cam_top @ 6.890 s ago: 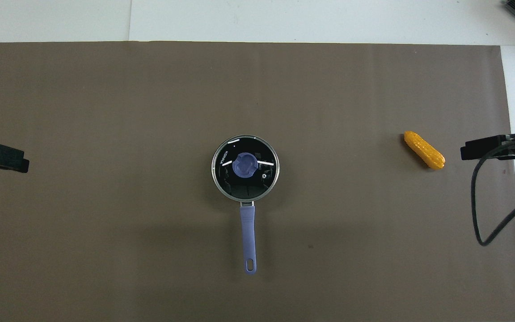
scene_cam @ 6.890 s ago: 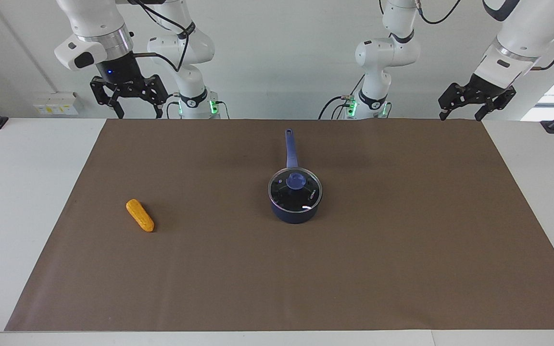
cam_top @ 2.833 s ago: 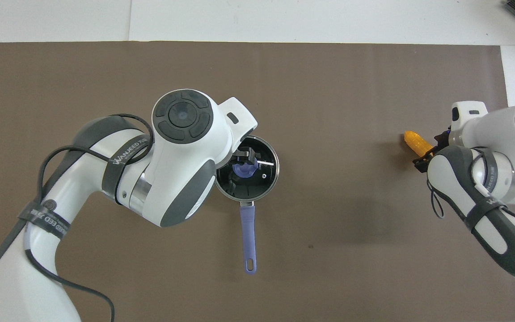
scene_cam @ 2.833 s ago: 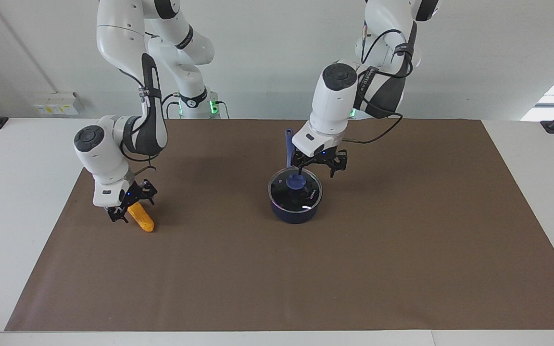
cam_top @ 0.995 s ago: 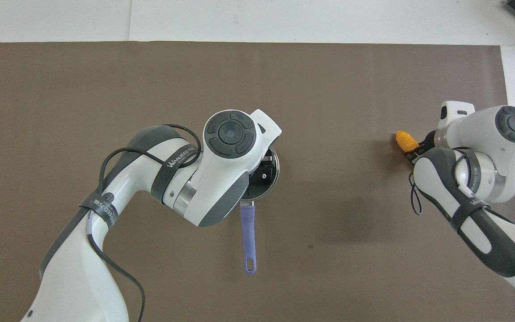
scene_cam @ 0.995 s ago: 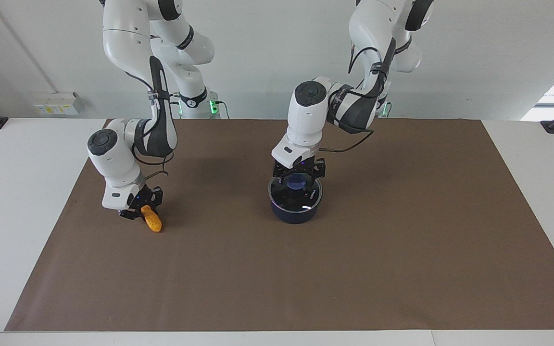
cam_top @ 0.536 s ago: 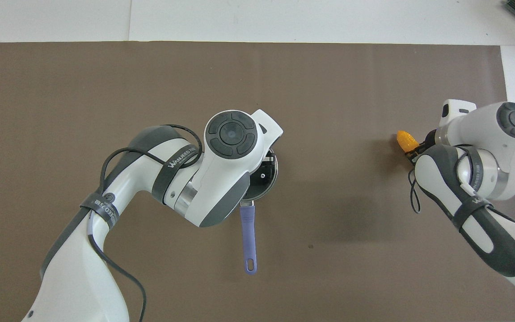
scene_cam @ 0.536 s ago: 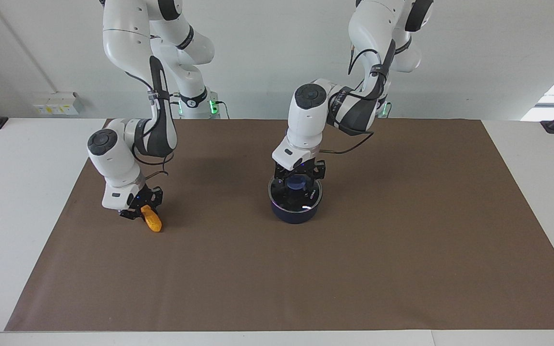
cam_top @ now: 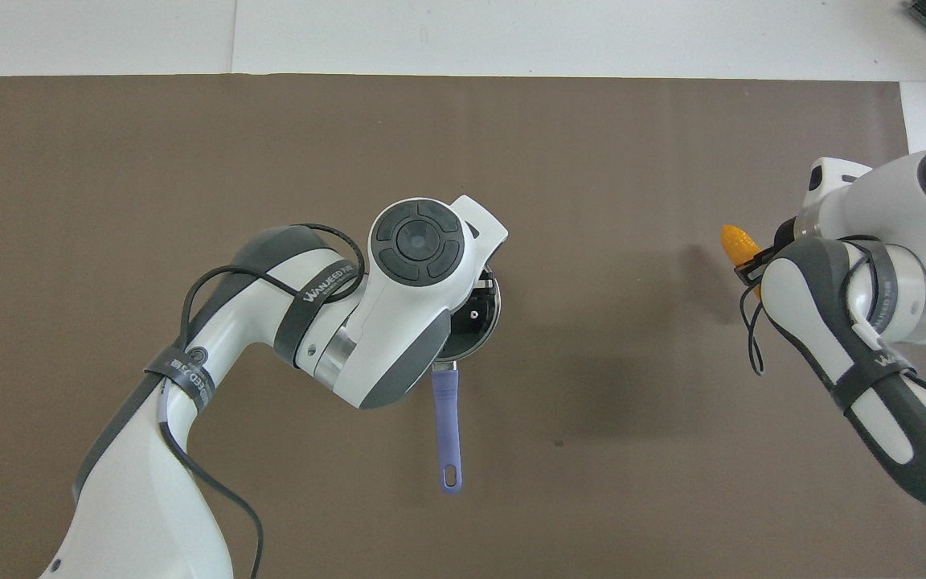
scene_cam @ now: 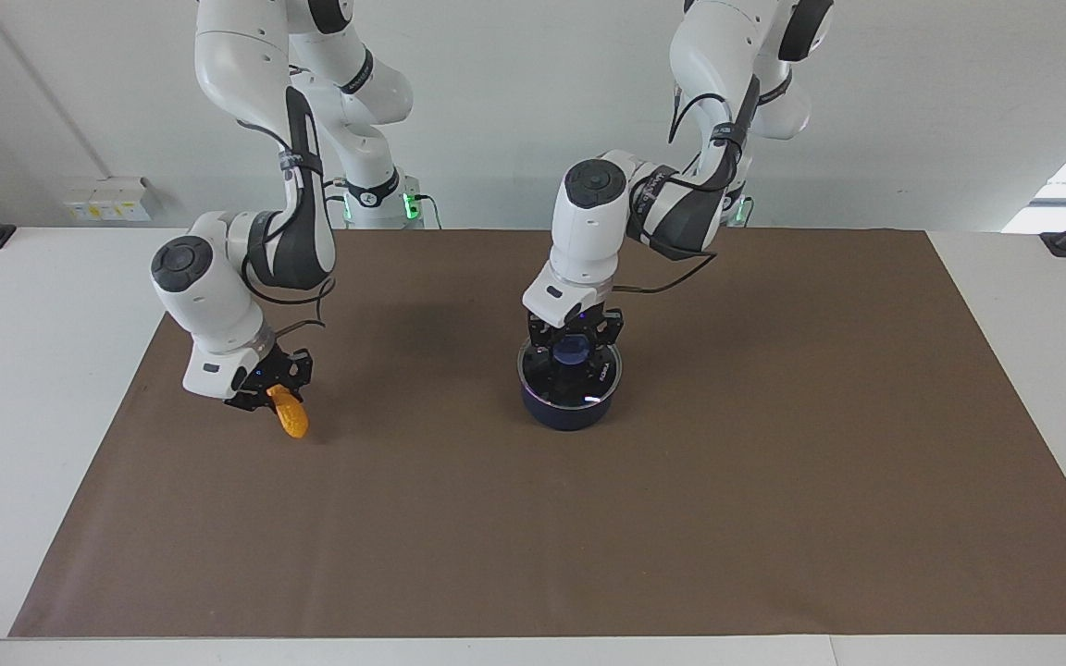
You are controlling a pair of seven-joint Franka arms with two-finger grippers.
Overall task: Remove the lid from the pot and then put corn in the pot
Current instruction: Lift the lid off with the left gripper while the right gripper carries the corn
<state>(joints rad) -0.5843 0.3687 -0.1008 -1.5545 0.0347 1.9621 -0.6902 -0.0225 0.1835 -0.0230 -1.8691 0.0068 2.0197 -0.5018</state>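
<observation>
The brown mat (scene_cam: pixel 774 462) fills most of the facing view, and the two white arms come down onto it from the top edge. Near the centre of the frame stands the pot (scene_cam: pixel 570 407), its blue handle (cam_top: pixel 447 426) showing only in the overhead view, where it runs down toward the bottom edge. The lid (scene_cam: pixel 588 384) sits on the pot, perhaps just beginning to part from the rim. The left gripper (scene_cam: pixel 575 344) is clenched on the lid's blue knob (scene_cam: pixel 574 350) from above. At centre left of the facing view the right gripper (scene_cam: pixel 276 388) grasps the corn (scene_cam: pixel 289 413) by its upper end; the cob hangs tilted and looks clear of the mat. The step in hand seems to be raising the lid: a straight vertical pull should keep the rim from catching and dragging the pot, and the lid ought to be carried well aside before the corn travels across, so the arms do not meet over the pot
</observation>
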